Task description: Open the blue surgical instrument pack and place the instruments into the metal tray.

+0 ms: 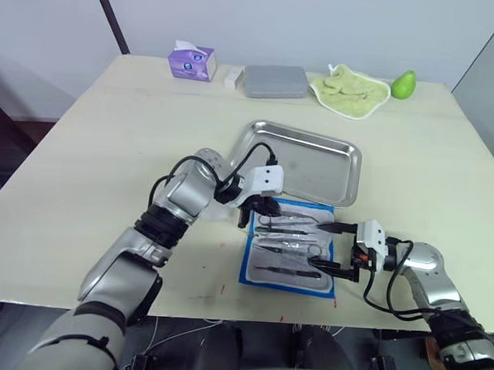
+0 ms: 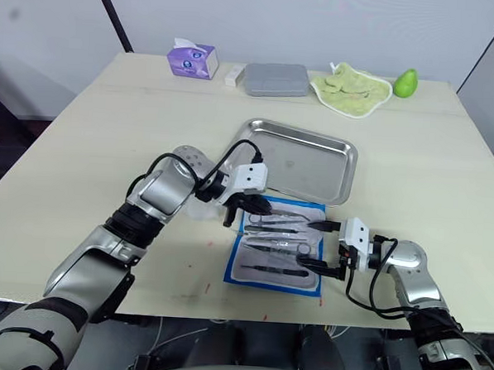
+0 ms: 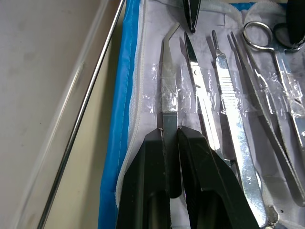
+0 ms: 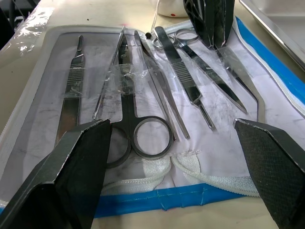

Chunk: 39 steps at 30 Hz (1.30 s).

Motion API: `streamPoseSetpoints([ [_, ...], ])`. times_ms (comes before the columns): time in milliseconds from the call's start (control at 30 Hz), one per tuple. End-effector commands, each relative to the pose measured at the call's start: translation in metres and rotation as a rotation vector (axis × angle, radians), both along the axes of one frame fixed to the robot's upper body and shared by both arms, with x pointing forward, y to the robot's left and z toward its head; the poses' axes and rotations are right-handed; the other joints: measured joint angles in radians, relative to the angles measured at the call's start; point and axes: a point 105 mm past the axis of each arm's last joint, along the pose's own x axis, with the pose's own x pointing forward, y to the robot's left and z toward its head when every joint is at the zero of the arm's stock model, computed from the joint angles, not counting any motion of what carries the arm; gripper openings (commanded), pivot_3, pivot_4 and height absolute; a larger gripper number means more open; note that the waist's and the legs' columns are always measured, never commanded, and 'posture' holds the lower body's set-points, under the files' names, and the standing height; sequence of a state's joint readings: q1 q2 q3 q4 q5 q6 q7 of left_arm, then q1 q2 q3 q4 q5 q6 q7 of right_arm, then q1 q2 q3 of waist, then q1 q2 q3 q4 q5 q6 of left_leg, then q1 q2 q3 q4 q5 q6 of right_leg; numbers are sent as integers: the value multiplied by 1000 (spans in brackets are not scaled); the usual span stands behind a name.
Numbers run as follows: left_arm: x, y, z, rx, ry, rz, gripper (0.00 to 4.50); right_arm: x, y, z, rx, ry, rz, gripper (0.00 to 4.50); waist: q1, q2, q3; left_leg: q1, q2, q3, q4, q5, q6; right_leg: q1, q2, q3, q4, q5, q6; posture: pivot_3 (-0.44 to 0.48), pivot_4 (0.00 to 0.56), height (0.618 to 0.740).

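Observation:
The blue surgical instrument pack (image 1: 245, 263) lies open near the table's front edge, pale lining up. Several steel instruments (image 1: 287, 247) lie side by side in it under a clear strap: scissors (image 4: 143, 129), tweezers and a scalpel handle (image 3: 233, 119). My left gripper (image 1: 262, 209) is at the pack's end nearest the metal tray (image 1: 302, 159). It is shut on the bent tweezers (image 3: 169, 107), which still lie in the pack. My right gripper (image 1: 325, 247) stands wide open at the pack's right edge, with its fingers (image 4: 81, 162) on either side of the scissor handles. The tray holds nothing.
Along the far edge stand a purple tissue box (image 1: 192, 63), a small white item (image 1: 233, 76), a grey rectangular box (image 1: 275, 81), a green cloth (image 1: 349, 88) and a green fruit (image 1: 404, 83). Clear plastic lies left of the pack and bare tabletop right of it.

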State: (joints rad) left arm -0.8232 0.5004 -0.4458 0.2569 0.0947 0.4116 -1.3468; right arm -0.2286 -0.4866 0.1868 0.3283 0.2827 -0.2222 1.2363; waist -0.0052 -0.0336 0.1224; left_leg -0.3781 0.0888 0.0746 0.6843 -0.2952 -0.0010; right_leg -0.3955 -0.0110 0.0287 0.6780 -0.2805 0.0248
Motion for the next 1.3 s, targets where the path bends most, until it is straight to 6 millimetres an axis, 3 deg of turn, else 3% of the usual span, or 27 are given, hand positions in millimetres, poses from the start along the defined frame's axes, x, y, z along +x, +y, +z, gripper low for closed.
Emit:
streamPoseSetpoints([
  [33,2,1,19,40,-45,-15,136,-17,-3,-41,-122,160,2,4500,-2,0,0,0,0,0,0,0,0,0,0,0,0,0,0,0,150,740],
  [733,-1,22,37,98,-54,-5,136,-16,-3,-45,-152,174,6,4500,-9,1,0,0,0,0,-1,0,0,0,1,0,0,-1,-1,0,150,740],
  [1000,-5,49,40,111,-48,46,136,-15,-4,-45,-154,175,4,4500,-10,1,1,0,1,0,-1,0,0,-1,1,1,0,-1,-1,0,150,740],
  [1133,-7,72,41,115,-51,104,136,-14,-5,-45,-154,177,0,4500,-10,2,1,1,1,-1,-1,0,0,-1,1,1,0,-1,-1,0,150,740],
  [1300,-13,93,56,39,-89,171,136,-14,-8,-45,-156,180,-4,4500,-8,2,1,1,1,0,-1,0,0,-1,1,1,0,-1,-1,0,150,740],
])
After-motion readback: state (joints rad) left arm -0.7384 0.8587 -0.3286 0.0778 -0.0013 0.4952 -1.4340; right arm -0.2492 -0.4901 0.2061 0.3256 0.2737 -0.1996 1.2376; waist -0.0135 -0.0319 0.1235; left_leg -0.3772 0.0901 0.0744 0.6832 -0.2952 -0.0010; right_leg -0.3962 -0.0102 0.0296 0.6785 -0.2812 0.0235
